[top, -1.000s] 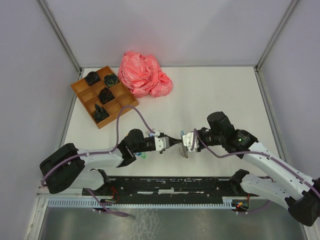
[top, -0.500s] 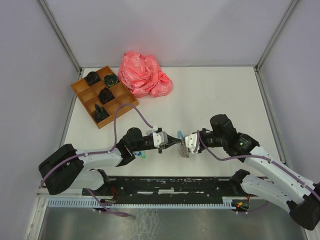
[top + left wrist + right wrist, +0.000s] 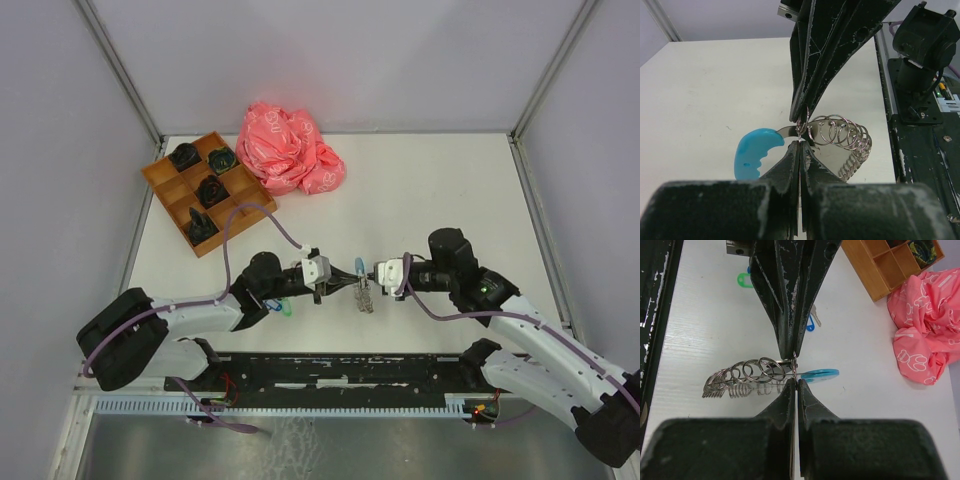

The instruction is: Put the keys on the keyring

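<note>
The keyring (image 3: 364,298) hangs between both grippers well above the table's near middle. It is a chain of silvery rings (image 3: 845,140) with a light blue curved segment (image 3: 752,152). My left gripper (image 3: 347,283) is shut on a ring link of the chain (image 3: 800,142). My right gripper (image 3: 372,278) pinches the same link from the opposite side (image 3: 794,381). Three keys lie on the table under the left arm, one with a green tag (image 3: 745,279) and two with blue tags (image 3: 810,324). No key is on the keyring.
A wooden compartment tray (image 3: 158,172) holding dark objects sits at the back left. A crumpled pink bag (image 3: 290,150) lies beside it. The black base rail (image 3: 340,370) runs along the near edge.
The right gripper has turned slightly and the left wrist has turned a little. The blue segment now shows between the two grippers. Both stay shut.
</note>
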### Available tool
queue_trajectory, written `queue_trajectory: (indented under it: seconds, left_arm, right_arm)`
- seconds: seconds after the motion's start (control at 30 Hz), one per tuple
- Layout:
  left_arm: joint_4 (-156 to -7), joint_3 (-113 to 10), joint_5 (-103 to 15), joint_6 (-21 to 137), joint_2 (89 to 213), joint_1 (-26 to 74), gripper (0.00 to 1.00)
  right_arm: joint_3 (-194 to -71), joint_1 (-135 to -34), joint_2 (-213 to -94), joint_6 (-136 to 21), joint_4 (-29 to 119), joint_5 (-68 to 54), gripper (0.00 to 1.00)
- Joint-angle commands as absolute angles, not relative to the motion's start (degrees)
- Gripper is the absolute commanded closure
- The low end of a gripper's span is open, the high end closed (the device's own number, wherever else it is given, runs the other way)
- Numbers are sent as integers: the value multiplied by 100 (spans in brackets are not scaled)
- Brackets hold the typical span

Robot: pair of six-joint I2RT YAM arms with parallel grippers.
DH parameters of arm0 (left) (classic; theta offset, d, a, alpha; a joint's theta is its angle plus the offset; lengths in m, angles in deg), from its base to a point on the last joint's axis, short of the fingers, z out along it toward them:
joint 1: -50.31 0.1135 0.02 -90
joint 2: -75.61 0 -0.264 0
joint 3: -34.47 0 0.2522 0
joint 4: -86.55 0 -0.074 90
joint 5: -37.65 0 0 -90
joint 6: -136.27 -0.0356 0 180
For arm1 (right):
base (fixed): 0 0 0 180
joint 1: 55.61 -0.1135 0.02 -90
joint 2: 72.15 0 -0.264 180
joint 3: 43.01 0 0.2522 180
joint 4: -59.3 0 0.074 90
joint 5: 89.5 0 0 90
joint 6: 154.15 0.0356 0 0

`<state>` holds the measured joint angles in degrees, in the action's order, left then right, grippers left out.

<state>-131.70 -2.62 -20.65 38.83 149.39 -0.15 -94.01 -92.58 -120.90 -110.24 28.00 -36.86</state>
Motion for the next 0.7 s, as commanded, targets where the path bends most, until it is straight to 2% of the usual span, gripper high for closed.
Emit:
queue_trajectory:
  seconds: [0.0,0.27,0.47,0.67]
  left_arm:
    - [-13216,-201,-1921,4202,15018,45,97]
    - [-13479,-249,-1822,4404,15184,38,97]
    - [-13942,-223,-1782,4627,15319,39,97]
    - [-13830,-223,-1851,4593,15159,39,97]
  right_arm:
    - [-9422,-9155,-11902,-10692,3751,-4066,99]
    - [-9130,-9056,-11889,-10132,4517,-4240,99]
    - [-9050,-9047,-12003,-10050,4526,-4197,99]
    - [-9114,-9043,-12130,-10169,4168,-4063,93]
